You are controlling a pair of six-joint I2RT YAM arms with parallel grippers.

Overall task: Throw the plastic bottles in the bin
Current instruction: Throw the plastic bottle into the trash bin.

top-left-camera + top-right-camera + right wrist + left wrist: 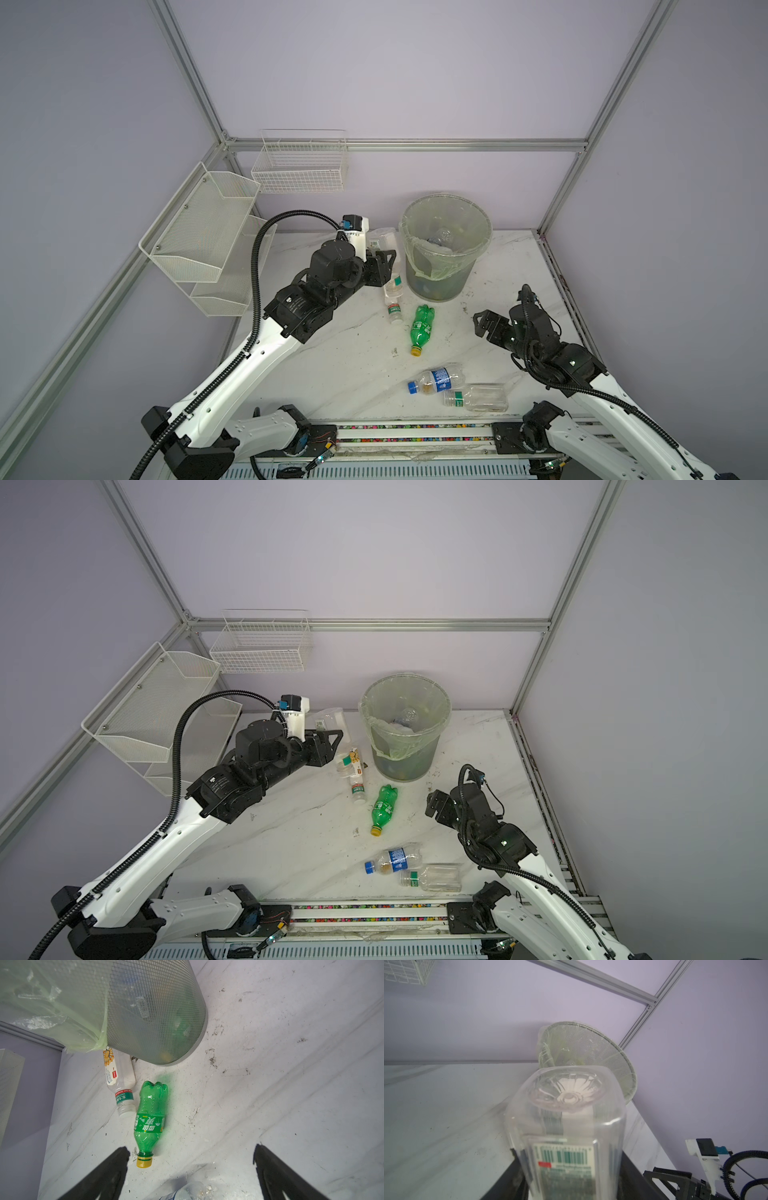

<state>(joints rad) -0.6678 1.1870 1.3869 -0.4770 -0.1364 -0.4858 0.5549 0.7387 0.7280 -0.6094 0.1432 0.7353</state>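
1. Several bottles [437, 380] lie mid-frame in both top views. The left claw [381, 250] clamps a clear bottle [383, 237] just left of the bin [440, 282], short of its rim.
2. Left wrist: the clear bottle fills lower centre, bin mouth behind; letting go early would likely drop it outside.
3. Right wrist: the right claw [187, 1167] gapes empty, green bottle [150, 1118] at centre; a careless swing could tip the bin.

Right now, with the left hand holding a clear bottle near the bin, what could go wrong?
The clear square bottle in the left hand is beside the bin, not over its opening; released here, it would likely land on the table.
Its base points toward the bin's rim, so a low swing could strike it.
The sunflower-label bottle by the bin's foot could get knocked.
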